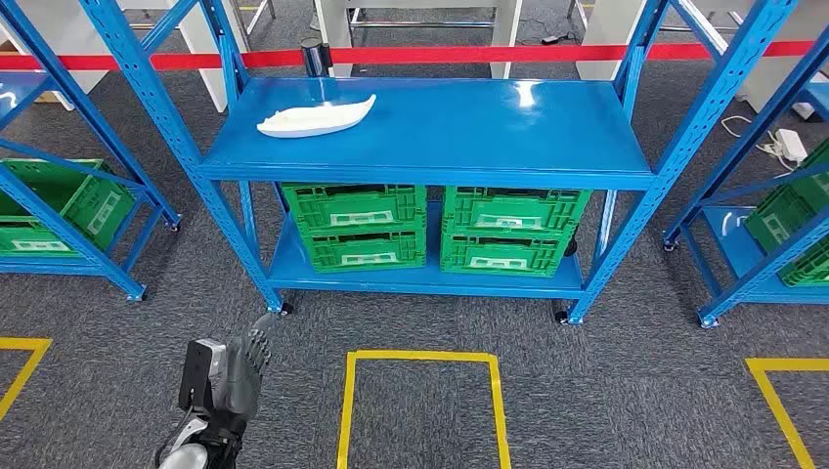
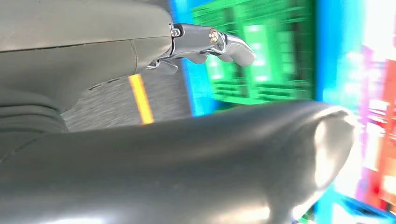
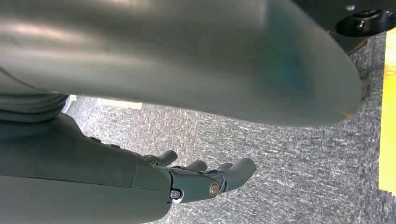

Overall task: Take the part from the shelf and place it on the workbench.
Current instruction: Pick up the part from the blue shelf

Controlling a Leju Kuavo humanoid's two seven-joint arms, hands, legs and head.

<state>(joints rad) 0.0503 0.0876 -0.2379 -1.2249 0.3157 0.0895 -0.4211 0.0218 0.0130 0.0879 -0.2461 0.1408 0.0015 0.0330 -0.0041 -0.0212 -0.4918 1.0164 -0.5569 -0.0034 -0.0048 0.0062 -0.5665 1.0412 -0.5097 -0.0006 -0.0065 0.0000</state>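
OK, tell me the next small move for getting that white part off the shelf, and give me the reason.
Probably raise the left hand up and forward toward the white part. The part lies untouched on the left of the blue shelf's top deck, while that hand hangs low over the carpet, holding nothing. The right hand also hangs over the carpet.

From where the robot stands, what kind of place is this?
Probably a warehouse or factory test area: blue steel shelving, stacked green crates, yellow floor markings on grey carpet, and a red barrier tape behind.

white part point(image 1: 315, 118) | blue shelf point(image 1: 489, 127) | green crates point(image 1: 354, 227) (slatted)
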